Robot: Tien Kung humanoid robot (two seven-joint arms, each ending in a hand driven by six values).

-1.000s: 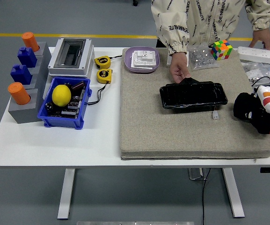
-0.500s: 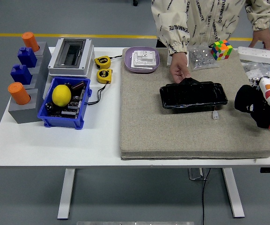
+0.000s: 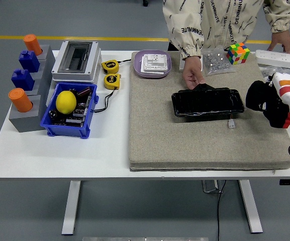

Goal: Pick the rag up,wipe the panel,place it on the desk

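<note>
A glossy black panel (image 3: 207, 102) lies on the grey mat (image 3: 155, 135), near the mat's middle. A person's hand (image 3: 192, 78) rests on the panel's far left edge. My right hand (image 3: 262, 102) comes in from the right edge and hovers just right of the panel, a small gap apart from it. Its fingers are curled around a dark, lumpy bundle that looks like a black rag (image 3: 257, 98); where cloth ends and hand begins is hard to make out. My left arm is out of view.
A small white connector (image 3: 231, 123) lies on the mat in front of the panel. A purple plate with a white switch (image 3: 153, 64), a clear bag (image 3: 215, 61), a colour cube (image 3: 238, 52) and a power strip (image 3: 281, 59) stand behind. Blue bin (image 3: 68, 111), yellow tape measures (image 3: 111, 74) and grey box (image 3: 76, 61) sit left.
My right hand has moved away from the table's near edge and a little left, closing in on the panel's right end. The person's hand and the panel have stayed put.
</note>
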